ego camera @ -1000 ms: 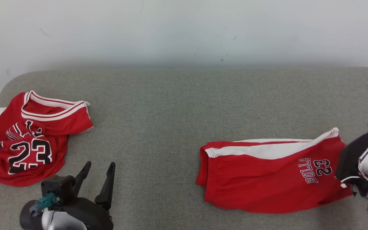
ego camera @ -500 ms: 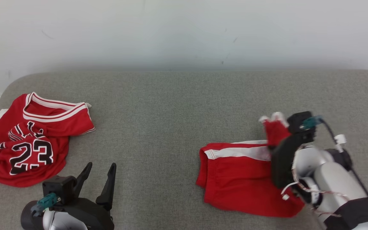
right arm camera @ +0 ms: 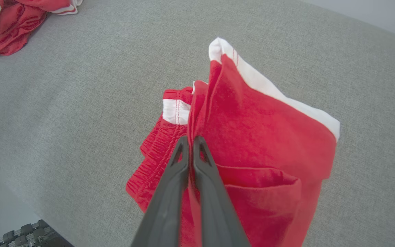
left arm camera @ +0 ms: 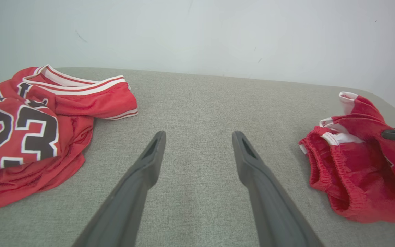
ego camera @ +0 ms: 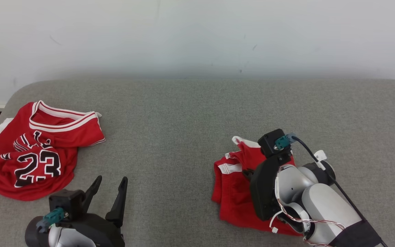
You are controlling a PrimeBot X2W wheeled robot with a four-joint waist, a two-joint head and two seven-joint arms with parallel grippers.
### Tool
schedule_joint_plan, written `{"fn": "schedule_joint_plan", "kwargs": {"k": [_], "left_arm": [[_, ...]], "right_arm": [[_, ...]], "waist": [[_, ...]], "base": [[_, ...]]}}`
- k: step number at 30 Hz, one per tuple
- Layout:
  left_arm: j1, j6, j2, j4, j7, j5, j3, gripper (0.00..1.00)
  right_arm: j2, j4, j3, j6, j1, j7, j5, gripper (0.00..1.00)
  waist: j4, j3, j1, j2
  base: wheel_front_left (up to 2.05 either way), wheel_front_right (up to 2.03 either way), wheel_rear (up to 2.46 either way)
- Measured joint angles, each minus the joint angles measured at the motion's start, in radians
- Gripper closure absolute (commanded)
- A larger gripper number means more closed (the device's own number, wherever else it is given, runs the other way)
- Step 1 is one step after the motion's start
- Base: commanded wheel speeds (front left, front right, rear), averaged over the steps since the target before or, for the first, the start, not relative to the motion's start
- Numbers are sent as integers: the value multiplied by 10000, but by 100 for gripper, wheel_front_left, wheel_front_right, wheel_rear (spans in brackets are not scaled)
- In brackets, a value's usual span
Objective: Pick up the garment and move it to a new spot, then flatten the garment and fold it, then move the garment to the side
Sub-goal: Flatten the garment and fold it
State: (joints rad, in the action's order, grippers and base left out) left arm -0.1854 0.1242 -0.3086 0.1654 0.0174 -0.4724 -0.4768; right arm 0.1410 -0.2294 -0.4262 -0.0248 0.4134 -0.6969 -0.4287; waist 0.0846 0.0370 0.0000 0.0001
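**Grey cushion, red shorts in a thin pinch**

Grey soft cushion [ego camera: 183, 116] lies under everything, with a pale wall [ego camera: 197, 34] behind it. Our red shorts [ego camera: 231, 195] sit on the right half of it. One leg end is lifted up and bent over toward the waistband [left arm camera: 322, 164]. Our right gripper [right arm camera: 190, 139] is pinched tight on that lifted cloth, with only a thin bit of red between its fingers.

We think the cloth could slip out of such a small pinch and flop back down. The lifted part hangs saggy and twisted, so the fold may land crooked or bunched up. Nothing holds the waistband down, so a long pull could drag the whole shorts along.

Our right arm [ego camera: 321, 206] reaches in from the near right, over the shorts, fingers pointing down at them. Our left gripper [ego camera: 111, 178] rests low at the near left, fingers spread wide and holding nothing. A crumpled red jersey [ego camera: 36, 151] lies far left, well apart.
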Motion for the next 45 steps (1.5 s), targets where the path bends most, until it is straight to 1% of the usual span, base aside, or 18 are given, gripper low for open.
{"fn": "schedule_joint_plan", "kwargs": {"k": [3,8,9,10,11,12,13,14,15,17,20,25,26,27,31,33,39,45], "left_arm": [[16,0,0,2,-6,0,-8,0],[129,-8,6,-56,-8,0,-81,0],[157,-8,6,-56,-8,0,-84,0],[164,-8,4,-56,-8,0,-84,0],[164,-8,0,-56,-10,0,-82,0],[164,-8,2,-59,-38,0,-82,0],[164,-8,0,-59,-38,0,-82,0],[164,-8,-2,-61,-38,0,-81,0],[164,-8,-6,-63,-38,0,-77,0],[167,-8,-12,-71,-40,0,-73,0],[167,-8,-21,-105,-40,0,-69,0],[167,-8,-31,-128,-52,0,-67,0],[167,-8,-29,-140,-52,0,-63,0],[169,-8,-36,-144,-52,0,-40,0],[188,-8,-56,-192,-52,-2,36,0],[192,-8,-56,-234,-52,-2,48,0],[198,-8,-67,-320,-52,-2,98,0],[160,-6,-42,-324,-81,6,58,0]], "right_arm": [[-128,98,-104,46,-1,-190,0,100],[-102,134,-151,-29,-43,-481,2,100],[-115,151,-171,-31,-79,-527,2,97],[-125,190,-186,-29,-140,-525,0,55],[-140,219,-198,-29,-180,-531,-2,33],[-153,268,-198,-29,-180,-571,-12,38],[-165,343,-192,-29,-176,-602,-29,26],[-194,395,-182,-27,-174,-600,-61,22],[-255,420,-148,-35,-173,-596,-109,0],[-410,487,36,-184,-136,-408,-155,0],[-499,702,295,-282,3,-138,-449,0],[-472,976,621,-387,111,27,-470,0],[-385,995,654,-445,91,15,-430,0],[-23,1009,723,-483,2,-25,-270,0],[828,984,1106,-652,-377,-140,140,0],[1101,989,1258,-723,-642,-161,259,0],[1198,1011,1613,-792,-1133,-136,249,0],[1218,677,1958,-823,-1419,35,238,0]], "waist": [[18,-19,0,0],[89,-51,0,-1],[97,-51,0,-1],[105,-51,0,0],[111,-53,0,0],[118,-55,0,0],[124,-58,0,0],[130,-61,0,0],[134,-64,0,0],[140,-67,0,0],[146,-61,0,0],[146,-49,0,0],[143,-46,0,0],[131,-41,0,0],[73,-8,0,0],[42,28,0,0],[-76,200,0,0],[-103,335,0,0]], "base": [[0,0,0],[0,0,0],[0,0,0],[0,0,0],[0,0,0],[0,0,0],[0,0,0],[0,0,0],[0,0,0],[0,0,0],[0,0,0],[0,0,0],[0,0,0],[0,0,0],[0,0,0],[0,0,0],[0,0,0],[0,0,0]]}}
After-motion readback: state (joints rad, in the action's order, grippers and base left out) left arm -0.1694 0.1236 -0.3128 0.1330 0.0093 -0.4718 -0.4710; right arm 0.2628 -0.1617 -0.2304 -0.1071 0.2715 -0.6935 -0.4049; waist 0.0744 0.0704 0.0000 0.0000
